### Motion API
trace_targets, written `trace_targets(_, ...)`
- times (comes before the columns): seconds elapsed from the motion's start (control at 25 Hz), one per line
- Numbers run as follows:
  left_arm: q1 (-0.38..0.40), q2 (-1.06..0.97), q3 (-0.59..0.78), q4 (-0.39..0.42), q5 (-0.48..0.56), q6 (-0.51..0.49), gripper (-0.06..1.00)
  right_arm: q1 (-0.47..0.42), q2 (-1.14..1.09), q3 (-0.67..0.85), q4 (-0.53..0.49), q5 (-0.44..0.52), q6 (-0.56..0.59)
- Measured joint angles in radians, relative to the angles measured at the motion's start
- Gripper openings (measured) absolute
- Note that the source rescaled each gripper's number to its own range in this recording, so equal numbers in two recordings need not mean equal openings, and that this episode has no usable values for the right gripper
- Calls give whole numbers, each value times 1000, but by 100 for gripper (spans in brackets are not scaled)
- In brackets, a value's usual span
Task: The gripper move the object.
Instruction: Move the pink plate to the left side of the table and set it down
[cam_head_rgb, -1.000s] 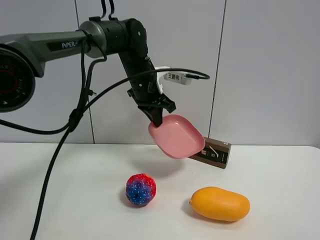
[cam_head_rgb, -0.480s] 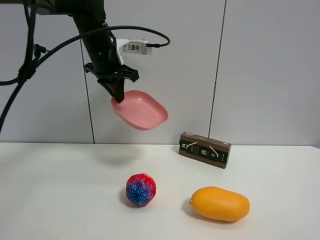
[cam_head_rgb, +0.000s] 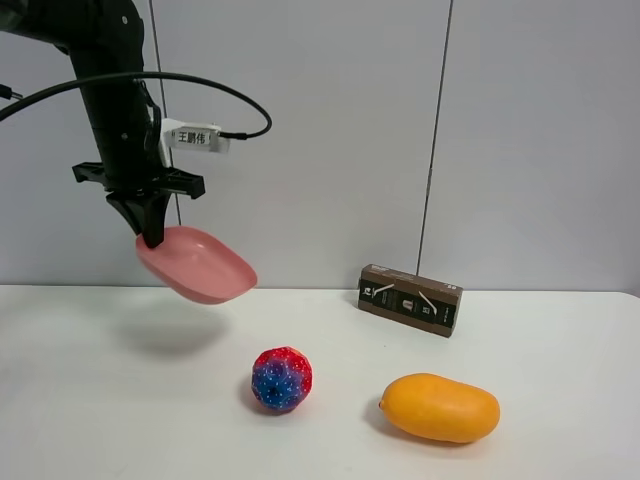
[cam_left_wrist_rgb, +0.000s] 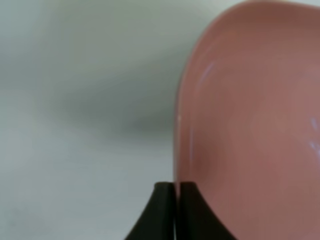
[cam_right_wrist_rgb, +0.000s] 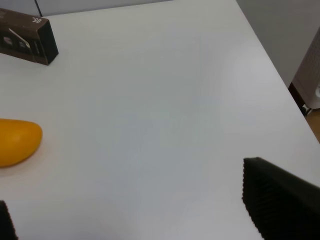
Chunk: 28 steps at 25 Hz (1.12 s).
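white table (cam_head_rgb: 120, 410) below left pincer (cam_head_rgb: 152, 238), clenched on rim of tilted pink plate (cam_head_rgb: 197, 266), inside bare

Grey panel wall (cam_head_rgb: 520, 130) bhd white tbl (cam_head_rgb: 120, 400).

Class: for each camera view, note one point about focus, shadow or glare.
Exterior high: sharp, the pink plate throws a soft shadow on the white table. Left wrist: close and blurred, faint glints on the plate. Right wrist: even light, mango clear.
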Motion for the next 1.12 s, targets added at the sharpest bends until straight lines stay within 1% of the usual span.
trace_targets(0.24,47,-20,133,-2,-1,-3,0,0,0,0,0,0,0)
trace_targets(0.4,60,-42,216,-6,-10,-3,0,0,0,0,0,0,0)
trace_targets(0.52,72,-75,292,-31,-69,-5,0,0,0,0,0,0,0)
trace_targets(0.6,77,-94,336,-33,-112,-18,0,0,0,0,0,0,0)
trace_targets(0.8,80,-117,453,-40,-268,-54,0,0,0,0,0,0,0)
trace_targets(0.96,80,-118,524,-71,-374,-60,0,0,0,0,0,0,0)
trace_targets(1.12,80,-118,581,-79,-420,-60,0,0,0,0,0,0,0)
